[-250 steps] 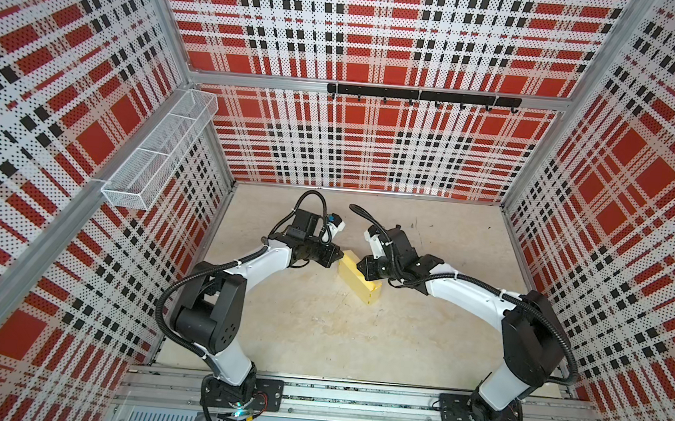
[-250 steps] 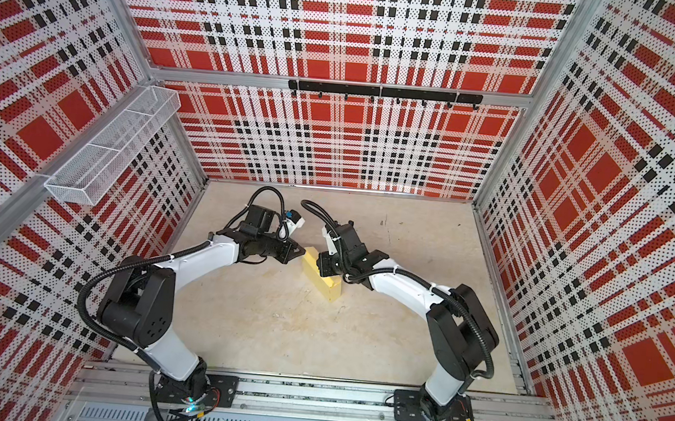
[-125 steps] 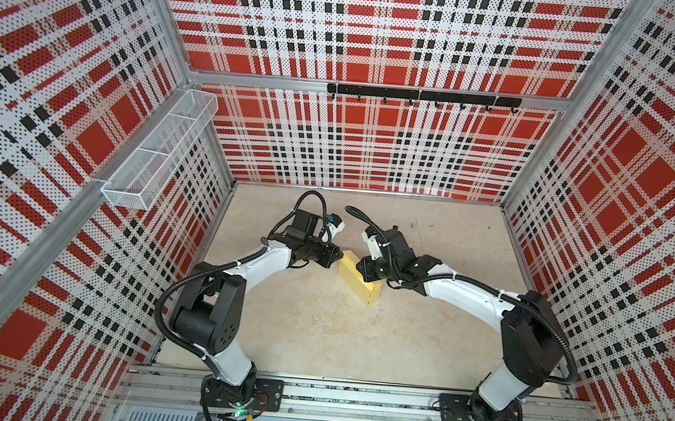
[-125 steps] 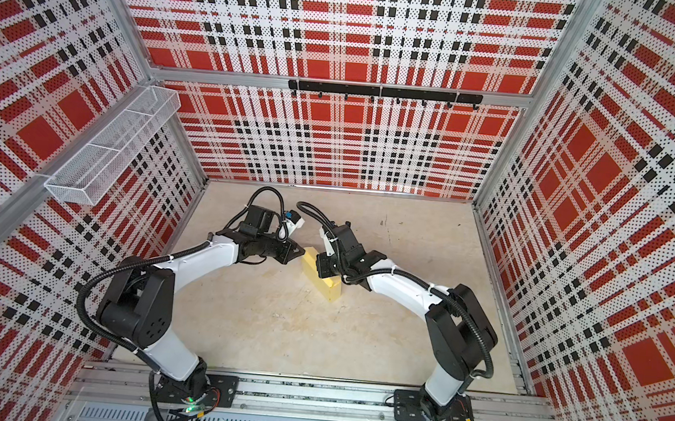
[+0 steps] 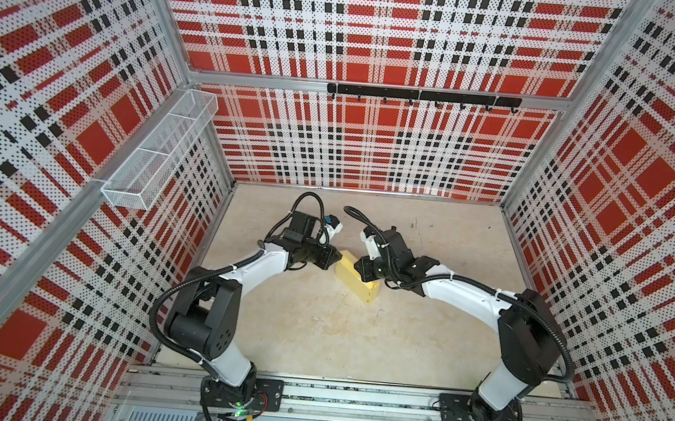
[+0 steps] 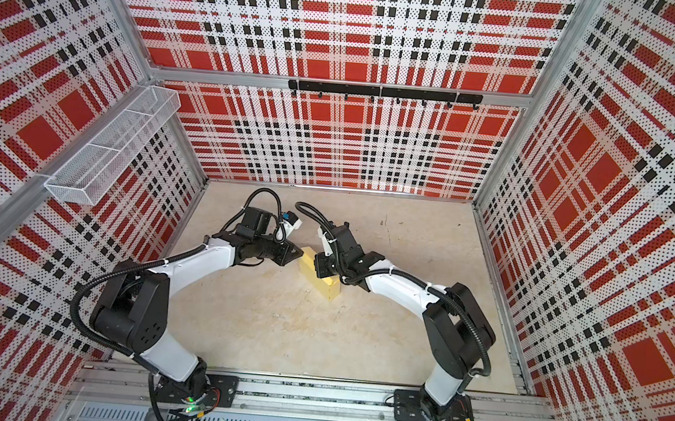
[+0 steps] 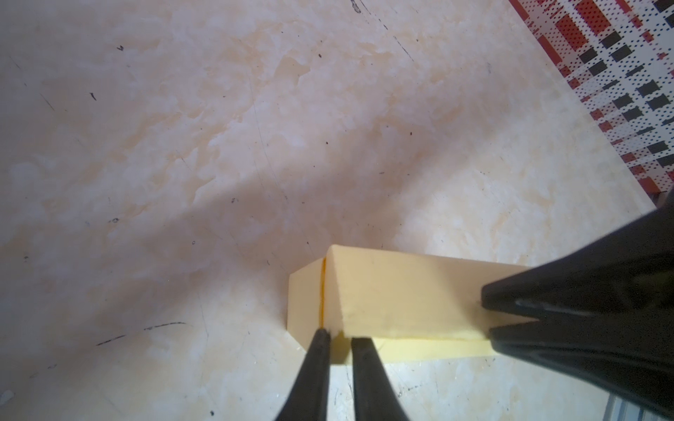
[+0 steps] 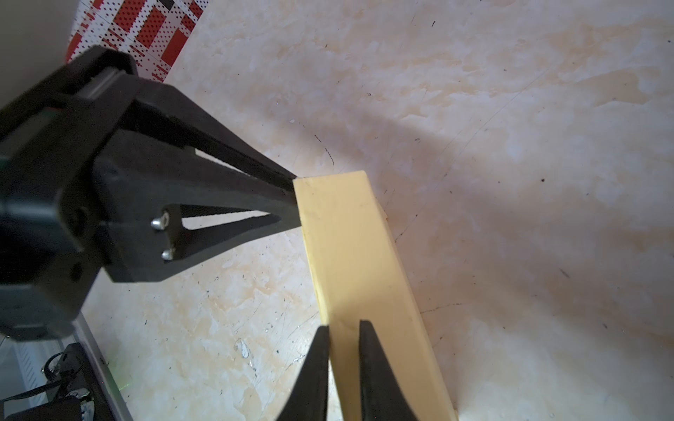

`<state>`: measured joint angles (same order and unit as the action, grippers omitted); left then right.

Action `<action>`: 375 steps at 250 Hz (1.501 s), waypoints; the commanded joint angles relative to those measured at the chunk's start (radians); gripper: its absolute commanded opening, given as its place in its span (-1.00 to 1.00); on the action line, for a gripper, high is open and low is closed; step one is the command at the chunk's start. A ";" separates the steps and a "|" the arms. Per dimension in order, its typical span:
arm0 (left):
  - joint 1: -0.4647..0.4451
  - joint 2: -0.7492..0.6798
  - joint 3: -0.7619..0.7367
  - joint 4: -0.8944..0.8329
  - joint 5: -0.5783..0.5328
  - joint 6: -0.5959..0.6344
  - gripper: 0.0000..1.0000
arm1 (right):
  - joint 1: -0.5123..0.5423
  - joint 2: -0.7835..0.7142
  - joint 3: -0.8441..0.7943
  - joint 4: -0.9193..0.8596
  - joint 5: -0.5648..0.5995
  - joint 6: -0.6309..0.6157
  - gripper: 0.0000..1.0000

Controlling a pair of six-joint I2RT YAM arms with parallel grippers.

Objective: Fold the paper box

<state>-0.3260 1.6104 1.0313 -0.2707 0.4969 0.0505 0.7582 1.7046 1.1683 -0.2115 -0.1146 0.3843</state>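
Observation:
The paper box [image 5: 364, 289] [image 6: 327, 287] is a long, pale yellow closed carton lying slantwise on the beige floor in both top views. My left gripper [image 5: 339, 259] [image 7: 341, 337] stands at the box's far end. Its fingers are open by a narrow gap, and their tips touch the end corner beside a seam. My right gripper [image 5: 357, 269] [image 8: 343, 330] is shut on the box's long upper edge, near the middle of its length. One finger lies on the top face [image 8: 364, 255] and the other against the side. Each wrist view also shows the opposite gripper at the box: the right gripper [image 7: 487, 313] and the left gripper [image 8: 297, 204].
Plaid perforated walls close in the floor on three sides. A white wire basket [image 5: 157, 154] hangs on the left wall, and a black hook rail [image 5: 423, 96] runs along the back wall. The arm bases sit on an aluminium rail [image 5: 352, 400] at the front.
My left gripper's fingers have parted slightly at the box's end. Both arms and the box stay almost where they were.

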 commanded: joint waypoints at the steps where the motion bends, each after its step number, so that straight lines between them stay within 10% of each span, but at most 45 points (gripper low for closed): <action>1: 0.012 -0.041 -0.018 -0.019 0.006 0.000 -0.65 | 0.003 0.062 -0.038 -0.038 0.008 -0.007 -0.66; 375: 0.030 0.052 0.101 -0.060 0.049 -0.058 -1.00 | 0.005 0.099 -0.029 -0.036 -0.003 -0.012 -0.67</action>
<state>-0.2897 1.6573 1.1168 -0.3439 0.5549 0.0036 0.7582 1.7493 1.1683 -0.1577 -0.1299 0.3843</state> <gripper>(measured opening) 0.044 0.165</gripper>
